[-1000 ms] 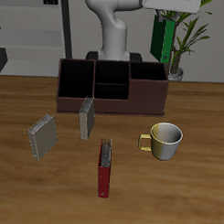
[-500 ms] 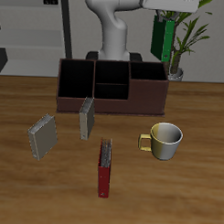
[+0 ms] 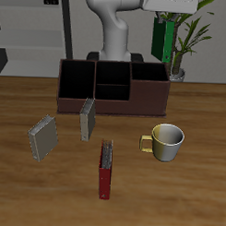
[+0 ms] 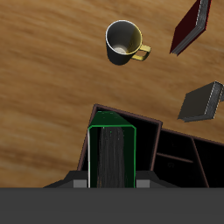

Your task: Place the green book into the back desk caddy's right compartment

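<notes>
The green book [image 3: 164, 40] hangs upright in the air, clamped in the hand [image 4: 112, 182], above and a little behind the end cell of the back desk caddy [image 3: 112, 89] nearest the yellow mug [image 3: 165, 143]. In the wrist view the book's dark page edge runs straight down toward the right compartment [image 4: 122, 131], whose brown walls frame the book's lower end, so the line-up looks close but not settled.

The main risk, as I judge it, is the descent: if the book comes down slightly off, its lower corner could catch the caddy's outer wall or the divider to the middle cell, tilting it in the grip or nudging the caddy along the counter [image 3: 200, 192]. Letting go too high could let it bounce, topple against the wall, or fall outside behind the caddy. A twist of the wrist would set the book across the cell rather than along it.

The red book [image 3: 105, 170] and two grey books [image 3: 44, 136] lie well clear.
</notes>
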